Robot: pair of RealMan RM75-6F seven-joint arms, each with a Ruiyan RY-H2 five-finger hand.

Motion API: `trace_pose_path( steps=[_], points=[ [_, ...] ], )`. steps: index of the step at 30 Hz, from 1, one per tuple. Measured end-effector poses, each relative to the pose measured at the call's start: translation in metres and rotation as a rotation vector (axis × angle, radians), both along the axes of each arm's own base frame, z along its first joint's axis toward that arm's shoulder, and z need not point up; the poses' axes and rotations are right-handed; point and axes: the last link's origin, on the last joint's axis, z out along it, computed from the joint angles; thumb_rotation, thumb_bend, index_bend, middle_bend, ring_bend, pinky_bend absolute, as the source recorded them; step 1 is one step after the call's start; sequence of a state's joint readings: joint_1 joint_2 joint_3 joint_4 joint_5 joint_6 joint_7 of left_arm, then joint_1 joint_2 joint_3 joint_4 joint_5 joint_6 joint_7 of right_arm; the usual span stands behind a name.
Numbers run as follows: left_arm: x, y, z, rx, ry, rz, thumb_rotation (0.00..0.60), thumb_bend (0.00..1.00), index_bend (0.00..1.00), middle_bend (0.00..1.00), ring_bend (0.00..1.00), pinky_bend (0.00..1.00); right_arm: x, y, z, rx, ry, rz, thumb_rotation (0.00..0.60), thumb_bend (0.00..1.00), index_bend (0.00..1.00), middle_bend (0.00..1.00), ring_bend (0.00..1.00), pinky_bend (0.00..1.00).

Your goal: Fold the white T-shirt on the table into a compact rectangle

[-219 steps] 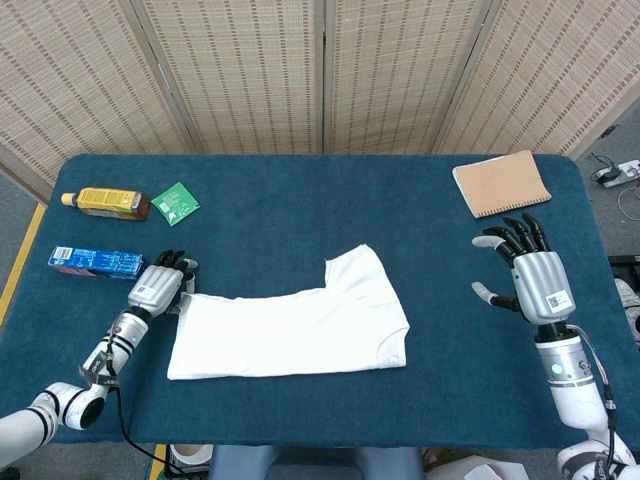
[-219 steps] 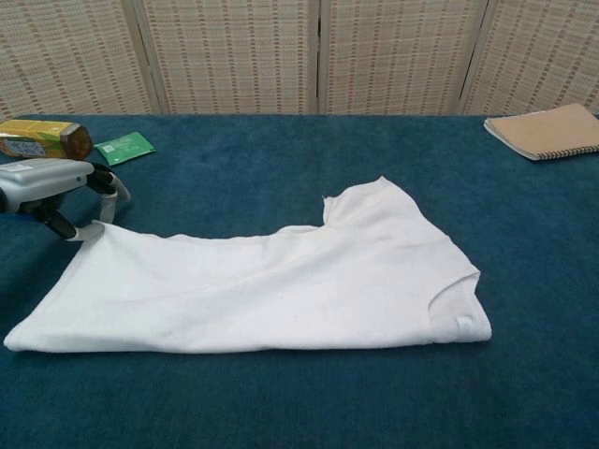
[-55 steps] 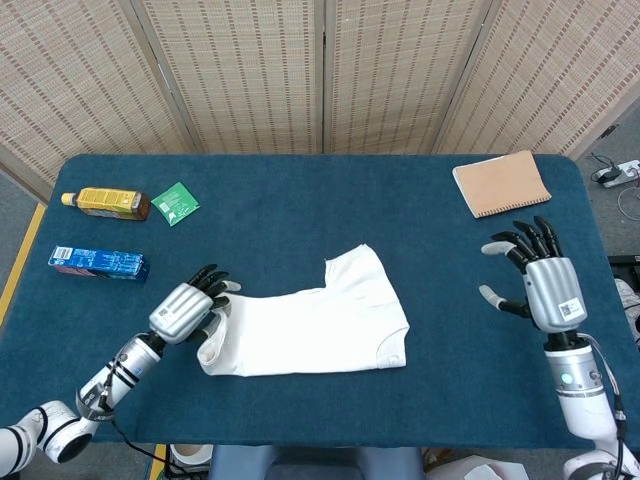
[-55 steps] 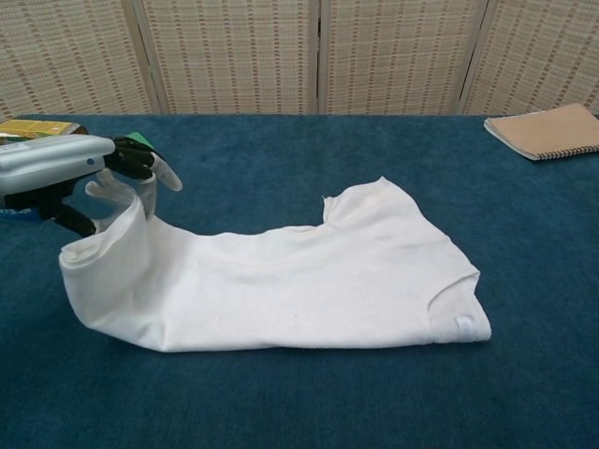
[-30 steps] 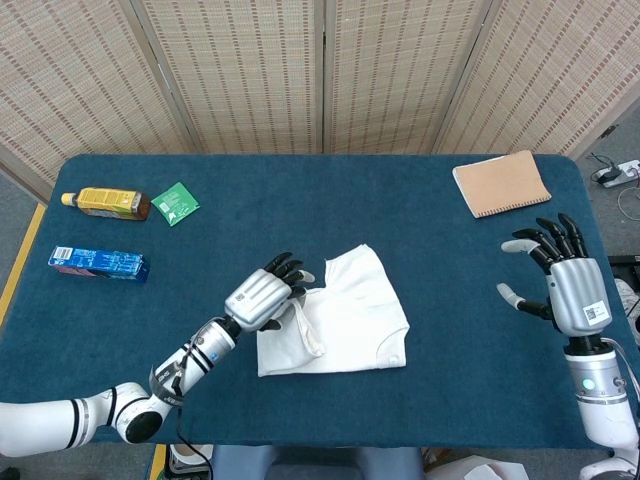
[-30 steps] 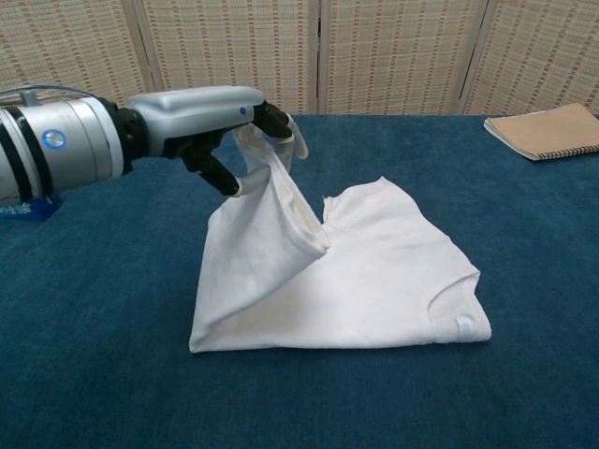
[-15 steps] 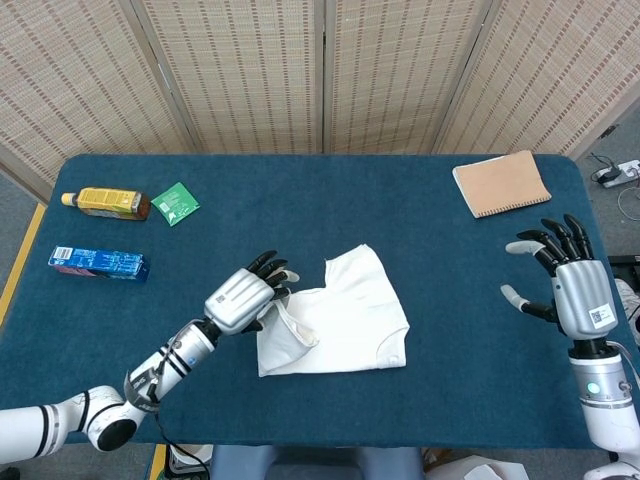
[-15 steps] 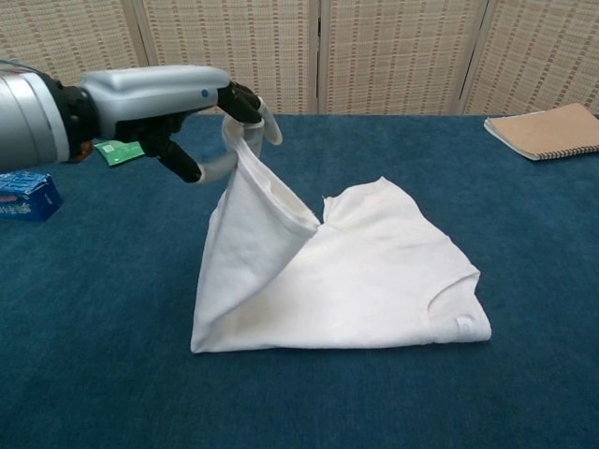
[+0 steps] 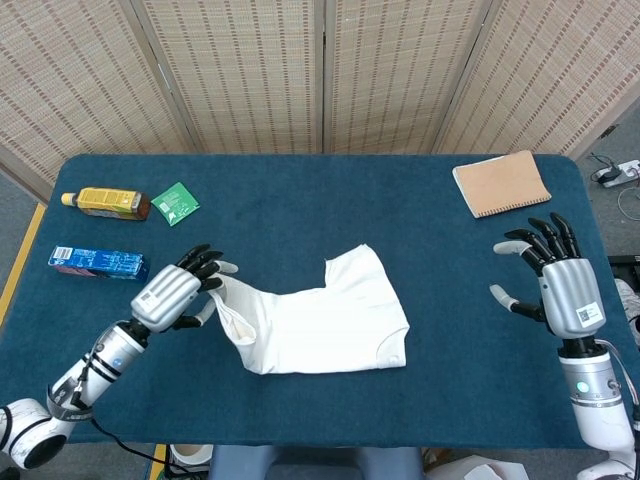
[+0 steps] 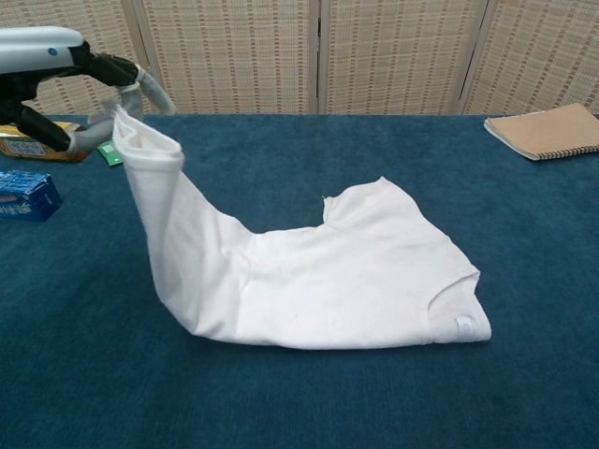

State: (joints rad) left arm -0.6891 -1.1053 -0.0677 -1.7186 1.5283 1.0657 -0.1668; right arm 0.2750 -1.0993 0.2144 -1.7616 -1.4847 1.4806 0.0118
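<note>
Head view: left hand (image 9: 172, 296) pinches the T-shirt (image 9: 330, 325) hem, lifted off the table (image 9: 300, 200) at its left end; the rest lies flat mid-table. Right hand (image 9: 560, 285) hovers empty, fingers spread, near the notebook (image 9: 500, 183). Bottle (image 9: 105, 203) and box (image 9: 97, 262) sit far left.

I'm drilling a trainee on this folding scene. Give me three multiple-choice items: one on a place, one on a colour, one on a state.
1. Where does the notebook lie?
A. far right corner
B. on the shirt
C. beside the bottle

2. What colour is the table cover?
A. red
B. dark blue
C. grey

3. What is the left hand doing?
A. resting flat
B. holding up the white T-shirt by one end
C. gripping the bottle

Key: 1 A, it sits by the table's far right edge. 2 B, both views show blue. 3 B, the cloth hangs from its fingers.
</note>
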Motion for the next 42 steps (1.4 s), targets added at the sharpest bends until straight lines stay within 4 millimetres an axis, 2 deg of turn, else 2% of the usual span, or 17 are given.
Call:
trace_pose_path(
  steps=[8,17,26,30,34,42],
  points=[
    [-0.05,0.001,0.033,0.026,0.01,0.081,0.6,0.57,0.65,0.23,0.09,0.0,0.008,0.0,-0.004,0.004,0.005,0.012,0.6,0.15,0.39,0.3,0.13,0.0],
    [-0.089,0.003,0.057,0.078,0.046,0.16,0.6,0.57,0.65,0.23,0.09,0.0,0.017,-0.001,-0.008,0.008,0.012,0.023,0.6,0.15,0.39,0.3,0.13,0.0],
    [-0.116,0.005,0.069,0.119,0.139,0.226,0.6,0.57,0.66,0.23,0.08,0.0,0.023,-0.004,-0.012,0.019,0.01,0.036,0.6,0.15,0.39,0.3,0.13,0.0],
    [-0.118,0.005,0.069,0.13,0.157,0.237,0.6,0.57,0.66,0.23,0.08,0.0,0.021,-0.004,-0.013,0.02,0.008,0.035,0.6,0.15,0.39,0.3,0.13,0.0],
    [-0.11,0.005,0.064,0.126,0.165,0.222,0.6,0.57,0.66,0.24,0.08,0.0,0.018,-0.003,-0.012,0.018,0.003,0.031,0.6,0.15,0.39,0.3,0.13,0.0],
    [-0.066,0.011,0.037,0.093,0.195,0.129,0.6,0.57,0.65,0.23,0.08,0.0,0.013,0.0,-0.007,0.005,-0.008,0.024,0.6,0.15,0.39,0.3,0.13,0.0]
  ],
)
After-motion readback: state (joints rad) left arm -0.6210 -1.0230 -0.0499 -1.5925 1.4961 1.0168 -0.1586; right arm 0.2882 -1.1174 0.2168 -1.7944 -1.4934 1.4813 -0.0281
